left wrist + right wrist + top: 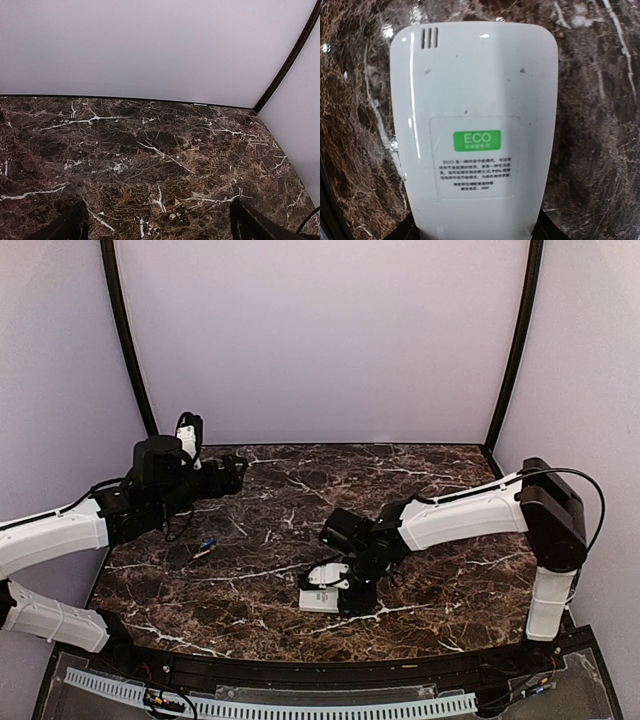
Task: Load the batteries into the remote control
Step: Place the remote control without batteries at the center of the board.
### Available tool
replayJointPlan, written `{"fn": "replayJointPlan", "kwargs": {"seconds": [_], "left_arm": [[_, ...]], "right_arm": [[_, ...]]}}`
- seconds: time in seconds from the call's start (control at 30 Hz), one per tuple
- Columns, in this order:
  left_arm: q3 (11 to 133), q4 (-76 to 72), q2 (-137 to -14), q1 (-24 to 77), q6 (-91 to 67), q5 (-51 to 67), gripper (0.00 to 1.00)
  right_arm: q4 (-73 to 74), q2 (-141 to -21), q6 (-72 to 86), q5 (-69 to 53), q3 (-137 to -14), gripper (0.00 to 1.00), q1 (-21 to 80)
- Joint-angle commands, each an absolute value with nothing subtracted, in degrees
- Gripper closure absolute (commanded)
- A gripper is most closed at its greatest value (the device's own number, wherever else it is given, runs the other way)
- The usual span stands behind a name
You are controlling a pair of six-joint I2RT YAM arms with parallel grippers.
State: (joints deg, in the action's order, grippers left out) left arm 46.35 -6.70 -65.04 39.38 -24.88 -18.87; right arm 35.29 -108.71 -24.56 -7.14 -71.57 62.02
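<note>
The left arm is raised over the bench (440, 500) at its 9 o'clock edge. The left tool (236, 472) is aimed toward 2 o'clock, its fingers (70, 227) wide apart with nothing between them. The right arm reaches leftward from its base with the wrist bent down. The right tool (345, 595) is clamped on the remote control (475, 125) near 6 o'clock of the bench. The remote shows its back face with the ECO label (476, 140). Its long axis runs straight out from the tool, with the vent slots (429, 38) at the far end. The blue batteries (206, 547) lie at 10 o'clock from the remote, well apart.
</note>
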Motion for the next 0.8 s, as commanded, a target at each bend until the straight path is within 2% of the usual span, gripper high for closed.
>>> {"fn": "replayJointPlan", "kwargs": {"seconds": [0.0,0.13,0.43,0.63,0.77], "left_arm": [[45.78,-3.61,-66.13,39.02,-26.34,-17.56,0.03],[46.32,-3.33,-67.13,38.80,-25.48,-17.81,0.03],[47.02,-1.20,-68.55,37.96,-25.98,-18.04,0.02],[47.63,-0.35,-70.37,36.96,-26.25,-15.32,0.01],[50.54,4.43,-71.62,35.88,-20.49,-12.60,0.01]], "right_arm": [[40.65,-110.99,-27.21,-9.91,-75.61,0.74,63.97],[42.19,-113.69,-27.87,-8.84,-76.97,0.68,64.53],[43.67,-117.57,-27.88,-5.20,-78.25,0.45,64.83],[43.13,-117.60,-28.09,-2.84,-77.97,0.38,65.13],[42.22,-116.70,-28.00,-2.20,-77.38,0.31,65.19]]}}
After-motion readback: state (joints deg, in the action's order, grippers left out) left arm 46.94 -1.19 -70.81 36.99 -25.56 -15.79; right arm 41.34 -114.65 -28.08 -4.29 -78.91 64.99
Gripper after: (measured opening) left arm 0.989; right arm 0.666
